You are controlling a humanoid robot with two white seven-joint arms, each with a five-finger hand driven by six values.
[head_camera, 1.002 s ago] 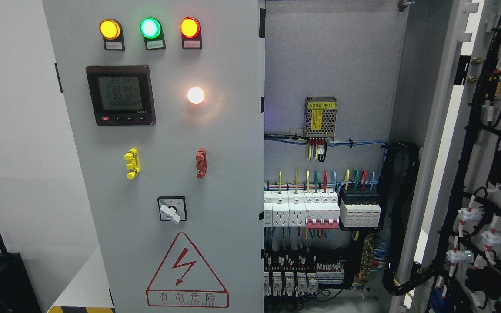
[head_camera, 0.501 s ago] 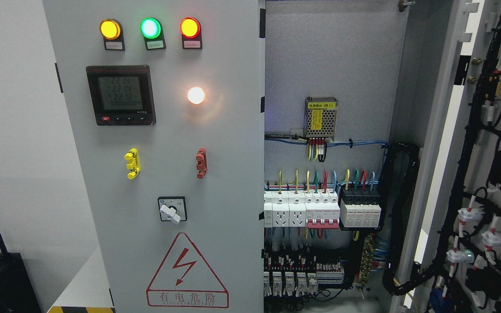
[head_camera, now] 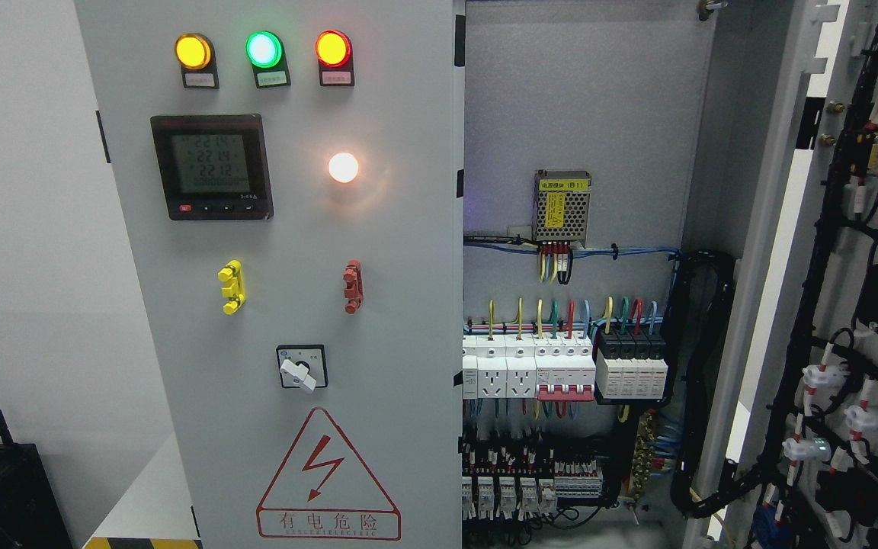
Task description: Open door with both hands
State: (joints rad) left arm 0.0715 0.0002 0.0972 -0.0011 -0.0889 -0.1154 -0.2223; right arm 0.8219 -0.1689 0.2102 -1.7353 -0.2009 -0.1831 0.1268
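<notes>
A grey electrical cabinet fills the view, and neither robot hand appears, so their state cannot be told. The left door [head_camera: 286,305] stands closed, filling the frame from nine o'clock to centre. The right door [head_camera: 858,305] is swung wide open at three o'clock, its inner face strung with black wiring. Between them the cabinet interior [head_camera: 576,99] is exposed.

On the closed door sit three round indicator lamps in a row at eleven o'clock: amber [head_camera: 193,51], green [head_camera: 264,49] and red [head_camera: 332,48], all lit. Below them are one digital meter [head_camera: 211,167] whose top rows read roughly 221, one glowing white lamp [head_camera: 343,167], one yellow handle [head_camera: 232,287], one red handle [head_camera: 352,286] and one rotary switch [head_camera: 301,367]. At six o'clock a red warning triangle [head_camera: 328,476] with a lightning bolt reads "有电危险".

Inside, one mesh power supply [head_camera: 562,207] carries a yellow label; beneath it runs a row of white breakers [head_camera: 565,367].

Nothing in view has moved since the earlier frames.
</notes>
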